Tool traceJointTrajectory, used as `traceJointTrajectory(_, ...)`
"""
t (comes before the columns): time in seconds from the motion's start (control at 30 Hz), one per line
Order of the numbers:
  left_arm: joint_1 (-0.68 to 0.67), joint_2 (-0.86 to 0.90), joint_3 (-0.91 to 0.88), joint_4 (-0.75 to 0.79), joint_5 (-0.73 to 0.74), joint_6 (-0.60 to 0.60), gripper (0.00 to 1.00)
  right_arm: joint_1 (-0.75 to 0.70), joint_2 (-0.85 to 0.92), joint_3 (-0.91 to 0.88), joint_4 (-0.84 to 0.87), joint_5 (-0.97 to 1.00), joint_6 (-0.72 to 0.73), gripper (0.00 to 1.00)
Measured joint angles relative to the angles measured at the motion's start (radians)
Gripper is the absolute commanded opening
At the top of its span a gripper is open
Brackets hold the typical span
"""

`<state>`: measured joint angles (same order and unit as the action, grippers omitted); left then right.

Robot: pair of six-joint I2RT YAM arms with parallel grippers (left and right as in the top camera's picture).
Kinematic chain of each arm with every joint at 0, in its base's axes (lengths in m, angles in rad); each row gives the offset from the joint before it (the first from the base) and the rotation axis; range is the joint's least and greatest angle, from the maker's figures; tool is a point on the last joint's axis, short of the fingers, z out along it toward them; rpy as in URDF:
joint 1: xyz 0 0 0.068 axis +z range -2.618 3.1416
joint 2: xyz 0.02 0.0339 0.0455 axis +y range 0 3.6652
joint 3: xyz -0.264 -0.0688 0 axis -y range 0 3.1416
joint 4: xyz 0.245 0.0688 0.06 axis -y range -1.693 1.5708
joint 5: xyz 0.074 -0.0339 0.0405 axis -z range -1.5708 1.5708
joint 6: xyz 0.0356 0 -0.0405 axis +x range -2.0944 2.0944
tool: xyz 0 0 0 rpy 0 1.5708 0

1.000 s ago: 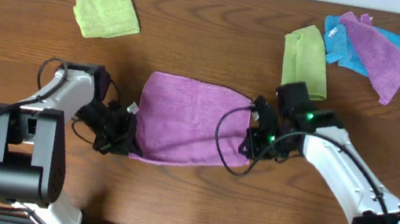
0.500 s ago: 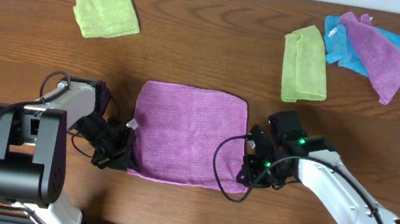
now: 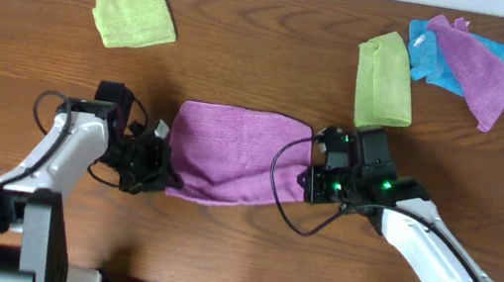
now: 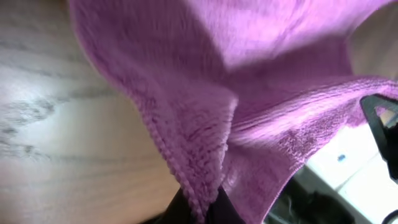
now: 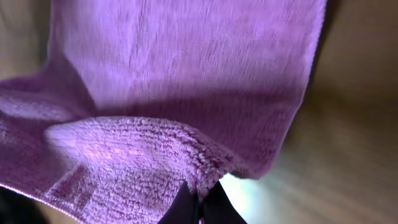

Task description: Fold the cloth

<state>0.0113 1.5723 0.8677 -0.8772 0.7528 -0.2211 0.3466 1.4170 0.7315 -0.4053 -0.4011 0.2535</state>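
A purple cloth [image 3: 235, 154] lies at the table's middle, its near edge lifted and curling over toward the far edge. My left gripper [image 3: 155, 157] is shut on the cloth's near left corner; the left wrist view shows the hem [image 4: 205, 186] pinched between the fingers [image 4: 202, 208]. My right gripper [image 3: 312, 175] is shut on the near right corner; the right wrist view shows the cloth [image 5: 186, 93] draped ahead of the pinching fingertips [image 5: 199, 202].
A folded light green cloth [image 3: 135, 17] lies at the back left. Another folded green cloth [image 3: 385, 78] lies at the back right, next to a pile of blue [image 3: 425, 52] and purple [image 3: 474, 64] cloths. Bare wood surrounds the middle cloth.
Both grippers pulled the cloth's near edge toward the front, flattening it, then lifted it and carried it back toward the far edge, so the cloth looks shorter now.
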Motion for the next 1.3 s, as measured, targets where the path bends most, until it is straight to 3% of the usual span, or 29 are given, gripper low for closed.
traceJointTrajectory(0.2,0.000,-0.013,0.000,0.117,-0.046,-0.140,0.06,0.000,0.000,0.000,0.099,0.082,0.015,0.02)
traceJointTrajectory(0.63,0.000,-0.013,-0.003,0.412,-0.111,-0.326,0.06,0.001,0.076,0.000,0.288,0.164,0.035,0.02)
traceJointTrajectory(1.1,-0.059,0.010,-0.004,0.677,-0.208,-0.433,0.06,0.003,0.131,0.000,0.461,0.263,0.035,0.02)
traceJointTrajectory(1.3,-0.073,0.072,-0.004,0.707,-0.230,-0.460,0.06,-0.004,0.176,0.000,0.502,0.286,0.035,0.02)
